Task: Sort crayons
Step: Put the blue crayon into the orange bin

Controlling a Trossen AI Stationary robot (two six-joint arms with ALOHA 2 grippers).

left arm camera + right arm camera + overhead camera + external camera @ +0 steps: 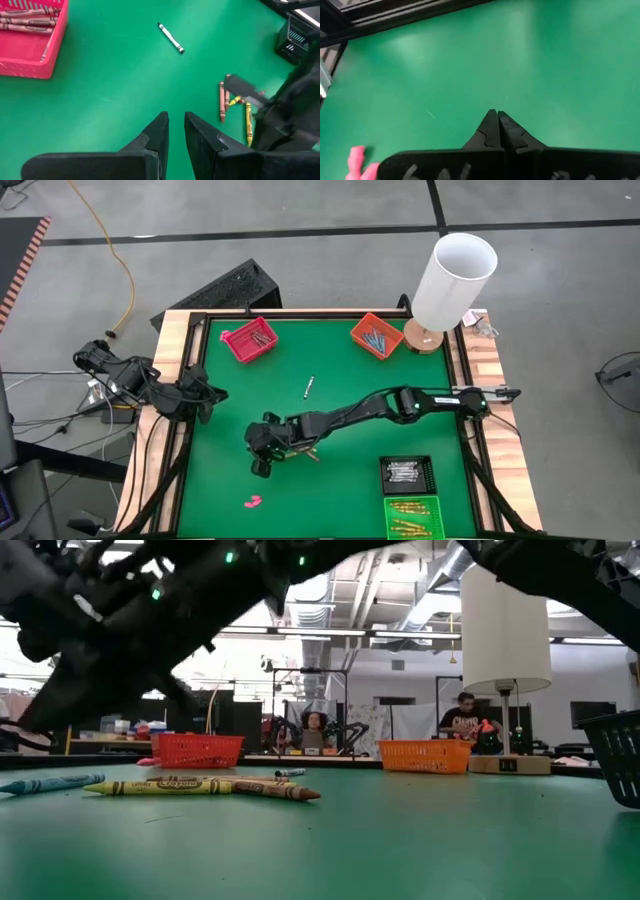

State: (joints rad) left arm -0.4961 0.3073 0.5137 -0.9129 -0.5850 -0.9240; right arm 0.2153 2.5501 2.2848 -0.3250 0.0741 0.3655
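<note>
Loose crayons lie flat on the green table: a brown pair [222, 100], two yellow ones [247, 122] and, in the low view, a teal one [50, 783]. A white-grey crayon [309, 387] lies alone farther back. My right gripper [496, 125] hangs shut above bare green just left of the loose crayons [310, 452], with nothing between its fingers. My left gripper [175, 127] waits at the table's left edge [215, 395], its fingers a narrow gap apart and empty.
A red tray [248, 340] and an orange tray [375, 335] stand at the far side. A black tray [407, 473] and a green tray [412, 515] stand at the near right. A white lamp [450, 280] is at the far right, and a pink lump [252, 502] lies near the front.
</note>
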